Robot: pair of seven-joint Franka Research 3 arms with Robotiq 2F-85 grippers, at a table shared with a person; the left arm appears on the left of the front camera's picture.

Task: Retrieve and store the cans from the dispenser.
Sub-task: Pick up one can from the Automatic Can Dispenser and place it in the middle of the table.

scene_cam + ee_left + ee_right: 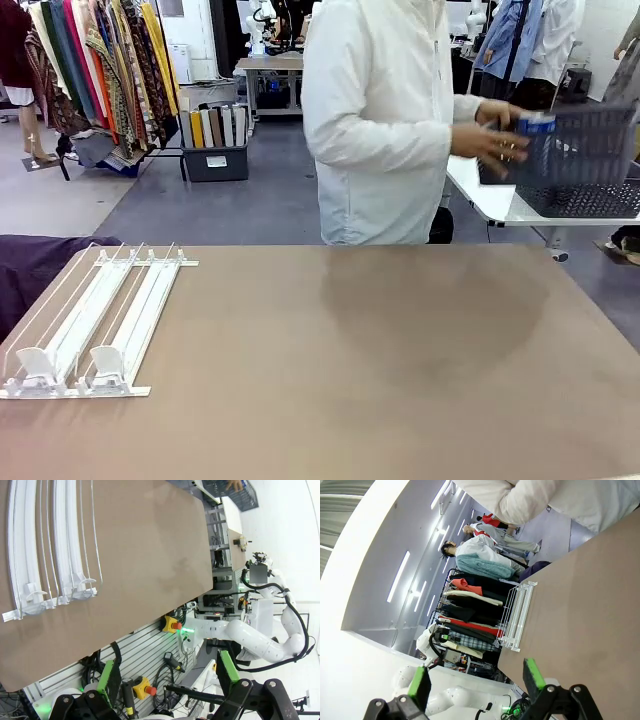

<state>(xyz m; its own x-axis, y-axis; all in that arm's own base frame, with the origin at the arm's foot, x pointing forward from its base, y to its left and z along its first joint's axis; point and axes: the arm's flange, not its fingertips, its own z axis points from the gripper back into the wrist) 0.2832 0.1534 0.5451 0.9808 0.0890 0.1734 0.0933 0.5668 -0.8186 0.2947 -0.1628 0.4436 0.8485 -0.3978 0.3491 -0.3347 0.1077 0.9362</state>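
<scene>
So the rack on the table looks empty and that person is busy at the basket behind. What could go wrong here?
The dispenser holds no cans, so a reach now would likely grab nothing. The person's hands are beside a blue-and-white can in the dark basket raised above the side table; loading while an arm moves risks contact. Both the left gripper and right gripper wait open, off the table.

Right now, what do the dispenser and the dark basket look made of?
Dispenser: seemingly glossy white plastic rails with thin wire or clear side guides; it is smooth and light-catching. Basket: likely dark grey moulded plastic, matte, with a regular lattice of holes.
</scene>
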